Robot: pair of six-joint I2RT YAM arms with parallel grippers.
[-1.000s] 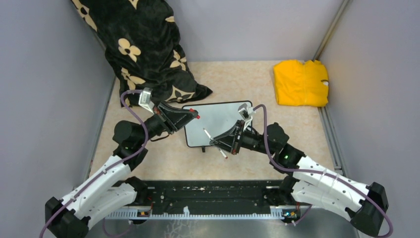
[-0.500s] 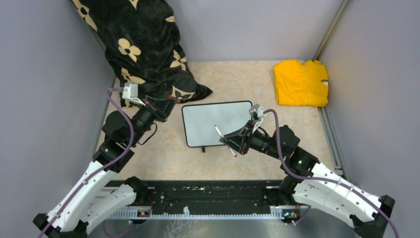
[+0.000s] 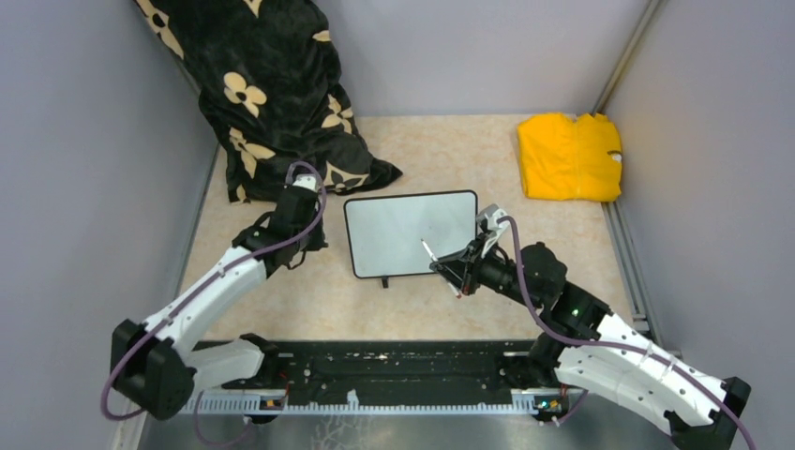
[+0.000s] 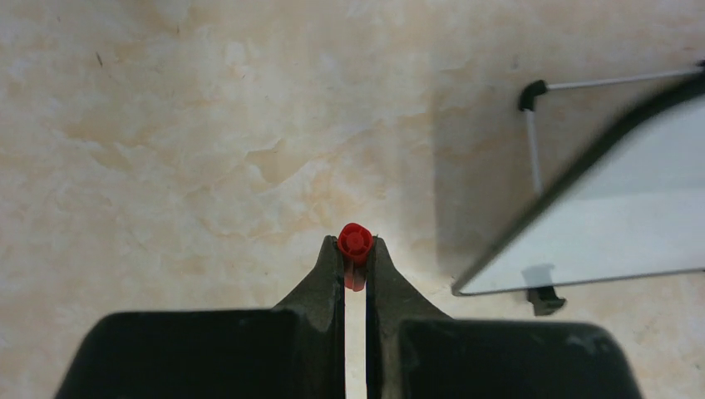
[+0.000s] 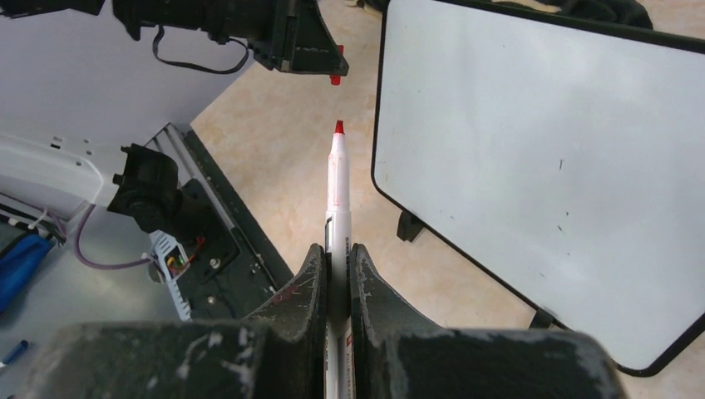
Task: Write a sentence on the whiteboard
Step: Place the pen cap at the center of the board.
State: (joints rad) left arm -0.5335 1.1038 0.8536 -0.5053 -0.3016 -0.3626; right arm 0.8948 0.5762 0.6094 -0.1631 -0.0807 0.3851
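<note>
The whiteboard (image 3: 411, 232) lies on the table, black-framed, its face (image 5: 540, 150) blank apart from tiny specks. No sentence shows on it. My right gripper (image 3: 452, 274) is shut on a white marker (image 5: 337, 191) by the board's front right. The marker's bare red tip (image 5: 338, 127) is in the air, off the surface. My left gripper (image 3: 317, 239) hangs just left of the board, over bare table. It is shut on the red marker cap (image 4: 355, 243), which also shows in the right wrist view (image 5: 334, 80). The board's corner (image 4: 615, 224) sits to the right of the left gripper.
A black cloth with cream flowers (image 3: 272, 94) is heaped at the back left, close behind my left arm. A folded yellow cloth (image 3: 567, 155) lies at the back right. Grey walls close in both sides, and a black rail (image 3: 394, 375) runs along the near edge.
My left gripper has drawn back off the board's left corner and dropped beside its left edge, still holding the cap. My right gripper has shifted right along the board's front with the marker.
</note>
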